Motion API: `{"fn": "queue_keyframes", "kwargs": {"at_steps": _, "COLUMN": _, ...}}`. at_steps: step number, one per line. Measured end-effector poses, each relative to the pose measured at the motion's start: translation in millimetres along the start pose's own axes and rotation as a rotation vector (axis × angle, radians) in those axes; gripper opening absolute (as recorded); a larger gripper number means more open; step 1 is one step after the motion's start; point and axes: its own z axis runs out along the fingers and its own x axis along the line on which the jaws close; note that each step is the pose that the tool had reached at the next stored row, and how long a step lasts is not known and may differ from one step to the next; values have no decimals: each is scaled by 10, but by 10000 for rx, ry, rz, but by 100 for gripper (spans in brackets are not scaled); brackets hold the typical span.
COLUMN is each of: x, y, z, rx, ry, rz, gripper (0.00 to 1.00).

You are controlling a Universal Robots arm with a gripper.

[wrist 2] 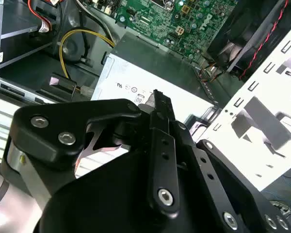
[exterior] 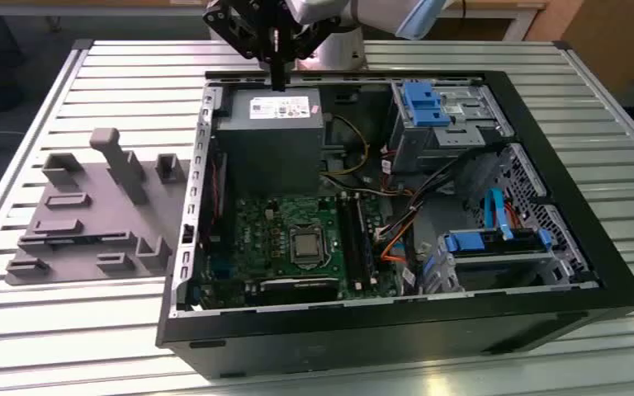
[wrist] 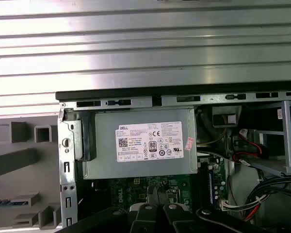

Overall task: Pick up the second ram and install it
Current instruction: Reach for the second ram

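My gripper [exterior: 281,79] hangs over the back edge of the open computer case [exterior: 581,206], above the grey power supply [exterior: 267,124]. Its black fingers [wrist 2: 160,126] stand pressed together with nothing between them. A thin bluish-green strip [wrist: 0,201], which looks like the second ram, lies in a slot of the grey holder block [exterior: 86,206] on the exterior view's left, well away from the gripper. The green motherboard [exterior: 284,239] lies inside the case with its long black memory slots [exterior: 356,239] beside the processor.
The case stands on a slatted metal table [exterior: 75,330]. Blue drive brackets [exterior: 422,103] and loose cables [exterior: 399,231] fill the exterior view's right half of the case. A black fan [wrist 2: 242,39] sits by the motherboard.
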Motion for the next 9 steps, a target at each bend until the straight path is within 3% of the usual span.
{"fn": "queue_keyframes", "kwargs": {"at_steps": 9, "x": 19, "y": -1, "z": 0, "rx": 0, "ry": 0, "rz": 0, "gripper": 11}}
